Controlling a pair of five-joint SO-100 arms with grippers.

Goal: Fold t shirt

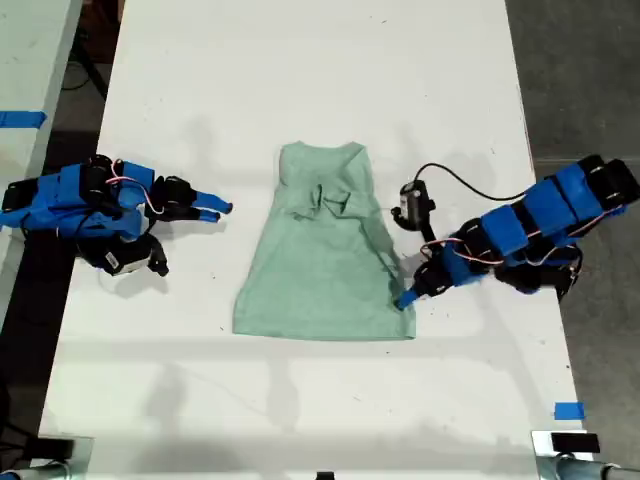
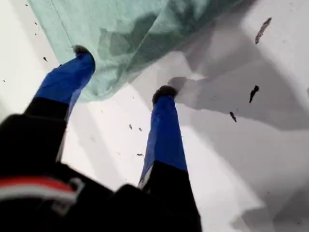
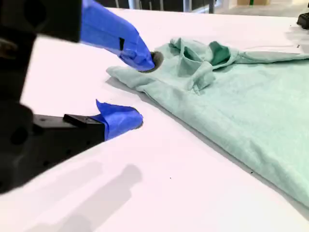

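In the exterior view the t shirt [image 1: 325, 255] lies flat in the middle of the white table [image 1: 300, 90], neck toward the far edge, hem toward the near edge, with bunched wrinkles below the collar. My first gripper [image 1: 408, 297] reaches in from the exterior view's right to the hem corner on that side. My second gripper [image 1: 215, 210] hovers over the table on the exterior view's left, apart from the cloth.

In the first wrist view my first gripper [image 2: 123, 72] has its fingers spread: one fingertip [image 2: 82, 52] lies on the mint fabric's corner, the other [image 2: 165, 92] on bare table just off the edge. To do this well, I judge the free finger should slide under the hem before closing, so the pinch takes the whole corner.

In the second wrist view my second gripper [image 3: 137, 89] is also spread, the t shirt [image 3: 241, 101] ahead of it and nothing between the fingers. It should probably take the matching corner.
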